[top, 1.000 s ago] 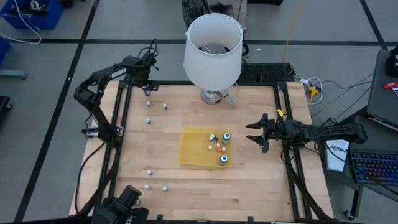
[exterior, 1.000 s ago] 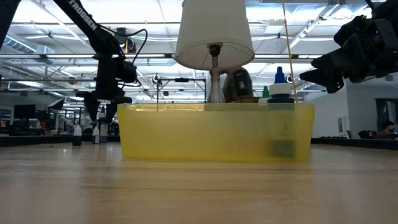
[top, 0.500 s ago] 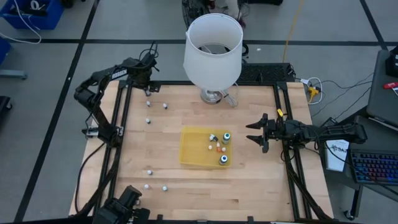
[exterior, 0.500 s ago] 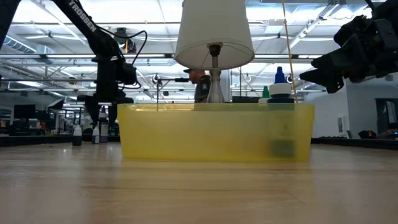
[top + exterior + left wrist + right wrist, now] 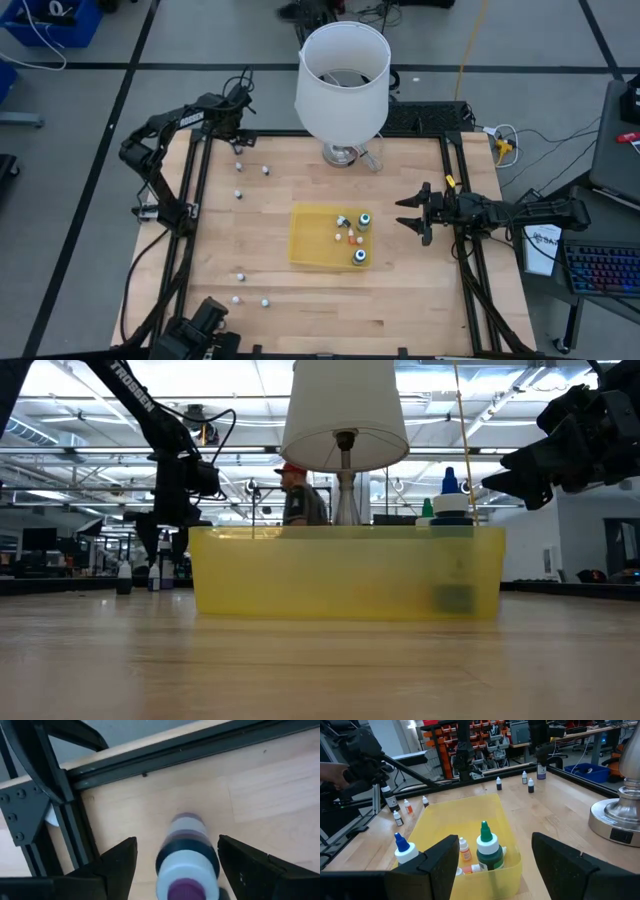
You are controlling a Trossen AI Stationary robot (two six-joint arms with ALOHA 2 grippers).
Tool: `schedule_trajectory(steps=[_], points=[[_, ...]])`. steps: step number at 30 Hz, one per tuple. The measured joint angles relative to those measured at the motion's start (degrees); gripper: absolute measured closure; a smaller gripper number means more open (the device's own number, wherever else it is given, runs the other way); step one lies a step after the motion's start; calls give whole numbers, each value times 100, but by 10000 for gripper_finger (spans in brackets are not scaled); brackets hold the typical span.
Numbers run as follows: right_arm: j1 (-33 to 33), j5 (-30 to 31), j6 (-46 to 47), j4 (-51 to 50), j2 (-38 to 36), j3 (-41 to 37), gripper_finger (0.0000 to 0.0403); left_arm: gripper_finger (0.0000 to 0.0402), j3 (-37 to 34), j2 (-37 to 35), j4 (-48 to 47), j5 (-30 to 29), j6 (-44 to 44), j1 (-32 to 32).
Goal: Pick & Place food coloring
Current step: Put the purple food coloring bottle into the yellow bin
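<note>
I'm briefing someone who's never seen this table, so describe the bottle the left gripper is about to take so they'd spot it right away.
Start at the big white lamp at the table's far edge, then go to the far left corner, where the left gripper hangs with fingers open around one small bottle. Unlike the other loose bottles nearby, it stands between those fingers and has a purple cap.

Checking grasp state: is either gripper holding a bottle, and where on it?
Neither. The left gripper is open around a purple-capped bottle without touching it; the right gripper is open beside the yellow tray.
</note>
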Motion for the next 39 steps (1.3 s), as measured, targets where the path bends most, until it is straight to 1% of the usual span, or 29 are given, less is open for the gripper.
schedule_trajectory(steps=[2,4,10,11,14,19,21,24,28,31,35,39], points=[[0,0,0,0,0,0,165,138,0,0,15,63,-2,0],[2,0,0,0,0,0,165,156,0,0,20,84,-4,0],[2,0,0,0,0,0,165,245,0,0,-20,93,-90,0],[1,0,0,0,-1,0,165,253,0,0,-22,89,-92,0],[2,0,0,0,0,0,165,253,0,0,-22,89,-86,0],[2,0,0,0,0,0,165,253,4,-88,-179,92,190,-2],[1,0,0,0,0,0,165,253,76,-234,-349,134,260,-37],[0,0,0,0,0,0,165,254,208,-602,-523,440,463,-198],[2,0,0,0,-1,0,165,254,392,-1311,-777,863,728,-679],[2,0,0,0,-1,0,165,254,539,-1886,-1032,1085,822,-1239],[0,0,0,0,0,0,165,254,724,-2416,-1243,1008,641,-2316],[2,0,0,0,-2,0,165,254,916,-2520,-1289,574,11,-3577]])
